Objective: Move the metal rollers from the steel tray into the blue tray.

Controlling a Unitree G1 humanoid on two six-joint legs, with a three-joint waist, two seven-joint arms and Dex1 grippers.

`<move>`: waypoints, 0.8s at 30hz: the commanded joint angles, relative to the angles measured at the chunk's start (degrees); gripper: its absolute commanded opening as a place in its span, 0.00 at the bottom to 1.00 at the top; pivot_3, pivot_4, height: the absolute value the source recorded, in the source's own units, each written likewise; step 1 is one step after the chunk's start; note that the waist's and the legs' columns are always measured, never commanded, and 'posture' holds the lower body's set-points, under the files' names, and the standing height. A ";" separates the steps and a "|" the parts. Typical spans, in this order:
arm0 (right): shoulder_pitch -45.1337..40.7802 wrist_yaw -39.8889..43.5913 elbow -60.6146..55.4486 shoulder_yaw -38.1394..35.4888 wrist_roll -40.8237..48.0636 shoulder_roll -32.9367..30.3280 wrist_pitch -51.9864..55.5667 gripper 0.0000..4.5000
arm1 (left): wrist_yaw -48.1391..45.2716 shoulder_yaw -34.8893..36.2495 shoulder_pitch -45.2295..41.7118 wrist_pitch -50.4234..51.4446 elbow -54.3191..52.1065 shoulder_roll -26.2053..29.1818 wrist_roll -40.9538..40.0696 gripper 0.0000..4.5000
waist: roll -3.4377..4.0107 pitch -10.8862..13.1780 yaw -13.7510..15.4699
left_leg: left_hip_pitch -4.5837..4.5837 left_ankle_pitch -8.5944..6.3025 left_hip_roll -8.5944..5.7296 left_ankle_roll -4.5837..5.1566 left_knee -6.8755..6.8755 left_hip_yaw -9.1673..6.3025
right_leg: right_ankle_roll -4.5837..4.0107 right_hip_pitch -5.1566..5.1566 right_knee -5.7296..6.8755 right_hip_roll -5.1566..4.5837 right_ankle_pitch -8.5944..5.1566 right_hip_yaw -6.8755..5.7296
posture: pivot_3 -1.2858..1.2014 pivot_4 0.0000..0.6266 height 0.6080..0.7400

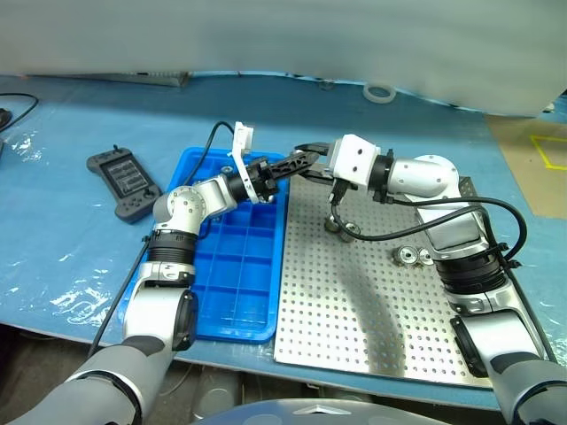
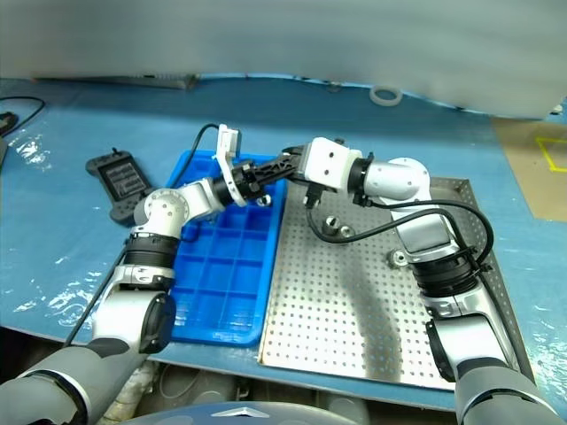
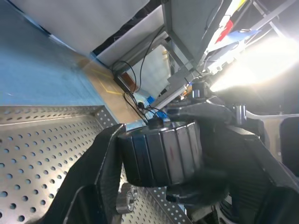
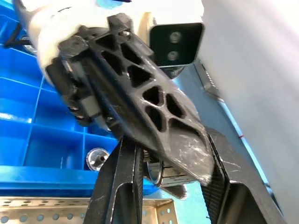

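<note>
The two grippers meet above the seam between the blue tray point(image 1: 232, 266) and the steel tray point(image 1: 372, 301), so their tips overlap and hide each other. The right gripper point(image 4: 154, 170) is pinched on a roller point(image 4: 161, 171), mostly covered by the left gripper point(image 1: 297, 163), whose fingers stand spread around the right one's tips. That roller's axis cannot be made out. At least two rollers lie in blue compartments, one with its hole facing up. More rollers point(image 1: 409, 256) rest on the steel tray, partly hidden behind the right arm.
</note>
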 commanded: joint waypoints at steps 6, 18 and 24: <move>-2.05 0.27 -1.93 0.39 1.57 0.58 -2.70 0.28 | 1.55 1.79 -1.65 -1.79 -0.08 0.41 0.17 0.55 | 0.00 0.00 0.03 | 0.00 -0.01 0.00 0.02 0.01 0.00 | 0.00 0.00 0.01 0.00 0.00 0.00 | 0.50 0.24 1.00; -2.33 -0.62 -0.68 0.21 0.58 0.25 -2.88 0.28 | 2.41 2.77 -2.71 -2.09 0.09 -0.01 -0.44 0.55 | 0.00 0.00 0.03 | 0.00 -0.01 0.00 0.04 0.02 0.00 | 0.00 0.00 0.04 0.00 0.00 0.00 | 0.50 0.24 1.00; -2.30 -0.81 -0.43 0.16 0.55 0.27 -2.64 0.28 | 2.76 2.90 -1.73 -1.16 -1.82 0.00 -1.31 0.54 | 0.00 0.00 0.04 | 0.00 -0.01 0.00 0.04 0.02 0.00 | 0.00 0.00 0.04 0.00 0.00 0.00 | 0.50 0.24 1.00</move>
